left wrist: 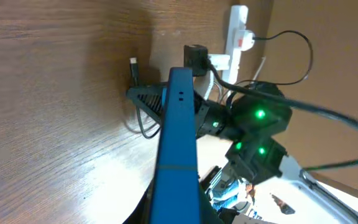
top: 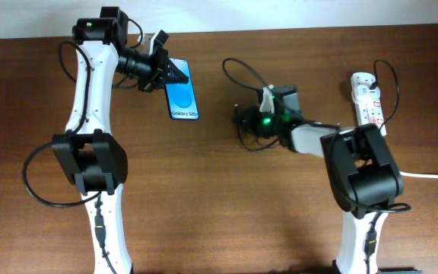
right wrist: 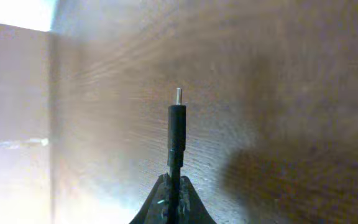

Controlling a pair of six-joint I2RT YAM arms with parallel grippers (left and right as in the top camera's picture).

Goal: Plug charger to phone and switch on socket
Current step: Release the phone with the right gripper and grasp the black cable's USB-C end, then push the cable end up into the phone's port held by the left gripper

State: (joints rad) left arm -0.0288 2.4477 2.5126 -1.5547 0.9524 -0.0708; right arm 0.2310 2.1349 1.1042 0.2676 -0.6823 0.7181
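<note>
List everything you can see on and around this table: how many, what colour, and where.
phone: one, black frame with blue screen, far left of centre, held in the left arm's jaws
charger: one, black cable and plug, table centre, plug end gripped in the right arm's jaws
power strip: one, white with red markings, far right of the table
white cord: one, white, right edge
table: one, brown wood, under everything
left arm: one, white and black, jaws shut on the phone
right arm: one, black and white, jaws shut on the charger
</note>
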